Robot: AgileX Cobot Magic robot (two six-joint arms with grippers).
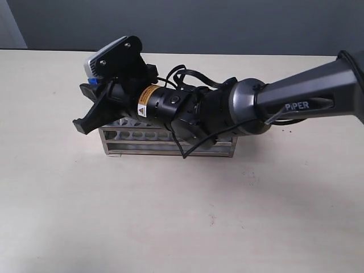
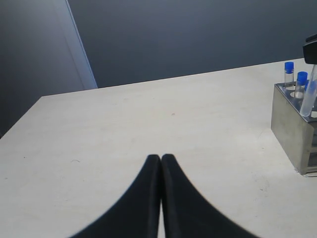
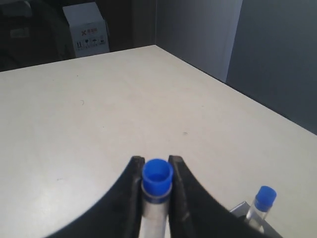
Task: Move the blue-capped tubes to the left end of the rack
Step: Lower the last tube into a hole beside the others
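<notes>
My right gripper reaches across above the left end of the steel rack. It is shut on a blue-capped tube, gripped just below the cap between its fingertips. That held tube hangs tilted over the rack's end. Two more blue-capped tubes stand upright in holes at that end, and one of them shows beside the right gripper. The arm hides most of the rack's top. My left gripper is shut on nothing, low over bare table and well away from the rack.
The beige table runs wide in front of the rack. Its far edge meets a grey wall. A white cardboard box stands beyond the table. The right arm's body and cables lie over the rack's right half.
</notes>
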